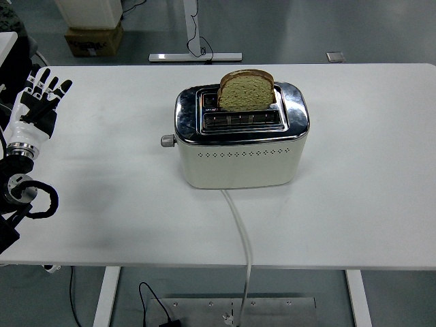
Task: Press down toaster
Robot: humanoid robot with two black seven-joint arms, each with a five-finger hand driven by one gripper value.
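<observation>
A cream toaster [238,146] with a chrome top stands in the middle of the white table [368,204]. A slice of brown bread [246,90] sticks up out of its far slot; the near slot is empty. The lever knob [166,141] juts from the toaster's left end and sits high. My left hand [39,99] is at the table's far left, fingers spread and pointing up, holding nothing, well apart from the lever. The right arm is out of view.
The toaster's white cord [241,231] runs from its front over the table's near edge. A cardboard box [94,37] and a white stand base [196,57] sit on the floor beyond the table.
</observation>
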